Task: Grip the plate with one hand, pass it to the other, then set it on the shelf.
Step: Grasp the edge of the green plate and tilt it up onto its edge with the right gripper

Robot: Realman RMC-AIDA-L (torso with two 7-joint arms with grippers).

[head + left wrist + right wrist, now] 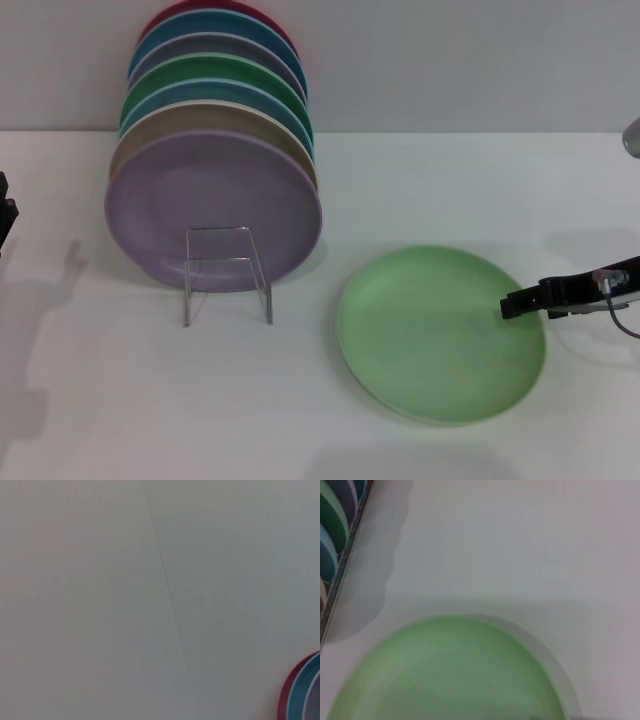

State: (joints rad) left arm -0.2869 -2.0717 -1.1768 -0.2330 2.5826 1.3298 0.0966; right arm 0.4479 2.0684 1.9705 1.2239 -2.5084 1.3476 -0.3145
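The pale mint-green plate (440, 335) lies flat on the white table, right of the rack; it also fills the lower part of the right wrist view (450, 675). My right gripper (514, 304) reaches in from the right, its black tip at the plate's right rim. It does not hold the rim yet. My left gripper (6, 215) is parked at the far left edge, barely in view. The wire shelf (228, 275) stands at centre left, its looped front bare.
Several coloured plates stand upright in the rack, a lilac plate (215, 205) in front, a tan plate and a darker green plate (215, 75) behind. Their edges show in the right wrist view (332, 535) and left wrist view (300, 695).
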